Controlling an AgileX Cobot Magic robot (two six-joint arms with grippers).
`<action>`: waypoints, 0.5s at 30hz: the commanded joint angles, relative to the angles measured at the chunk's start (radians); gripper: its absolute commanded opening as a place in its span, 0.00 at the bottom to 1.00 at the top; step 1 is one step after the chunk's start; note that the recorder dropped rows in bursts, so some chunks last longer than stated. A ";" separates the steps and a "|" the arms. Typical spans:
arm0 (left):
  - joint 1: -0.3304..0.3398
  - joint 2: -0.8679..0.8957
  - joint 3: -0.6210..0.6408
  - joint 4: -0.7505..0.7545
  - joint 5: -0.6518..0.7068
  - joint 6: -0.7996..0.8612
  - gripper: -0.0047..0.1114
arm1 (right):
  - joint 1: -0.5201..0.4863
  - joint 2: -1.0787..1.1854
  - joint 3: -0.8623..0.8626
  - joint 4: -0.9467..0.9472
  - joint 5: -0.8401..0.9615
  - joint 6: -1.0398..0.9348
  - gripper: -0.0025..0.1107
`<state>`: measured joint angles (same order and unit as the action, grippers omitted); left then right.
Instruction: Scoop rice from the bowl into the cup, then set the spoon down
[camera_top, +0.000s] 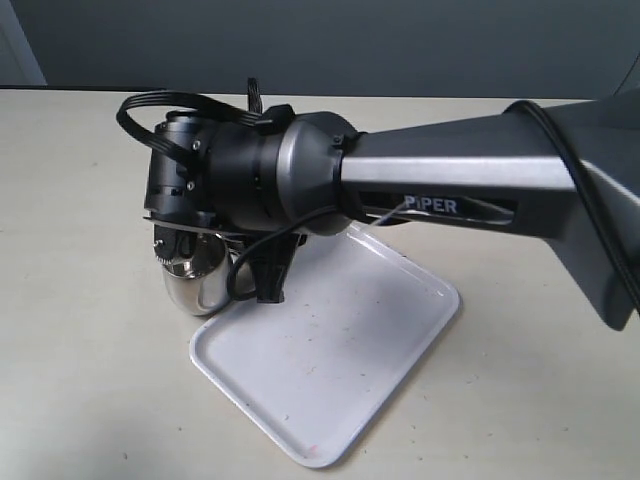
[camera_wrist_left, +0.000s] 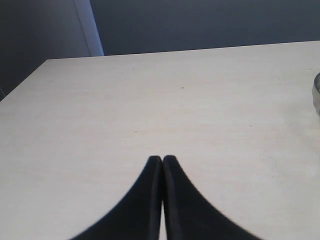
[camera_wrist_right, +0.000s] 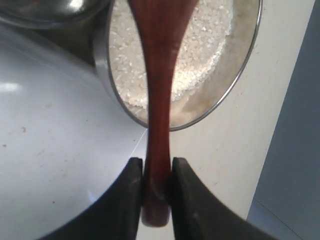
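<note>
Spoon (camera_wrist_right: 159, 100) over rice (camera_wrist_right: 205, 45), right wrist only

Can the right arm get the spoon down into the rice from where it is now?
Probably yes: the right end effector grips the spoon, whose head hangs over the rice in the bowl, with nothing visible between.

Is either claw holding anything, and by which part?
The right gripper grips the spoon near the end of its handle; the left gripper is shut on nothing.

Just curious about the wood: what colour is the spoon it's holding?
The spoon is a glossy dark reddish-brown, clearest in the right wrist view.
</note>
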<state>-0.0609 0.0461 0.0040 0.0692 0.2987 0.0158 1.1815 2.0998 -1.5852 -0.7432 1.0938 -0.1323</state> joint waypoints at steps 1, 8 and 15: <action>-0.002 0.001 -0.004 0.000 -0.011 -0.006 0.04 | -0.002 0.011 -0.005 -0.015 -0.009 0.003 0.02; -0.002 0.001 -0.004 0.000 -0.011 -0.006 0.04 | -0.005 0.021 -0.005 -0.057 -0.020 0.037 0.02; -0.002 0.001 -0.004 0.000 -0.009 -0.006 0.04 | -0.005 0.021 -0.005 -0.072 -0.007 0.059 0.02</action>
<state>-0.0609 0.0461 0.0040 0.0692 0.2987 0.0158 1.1815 2.1226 -1.5852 -0.7989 1.0809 -0.0827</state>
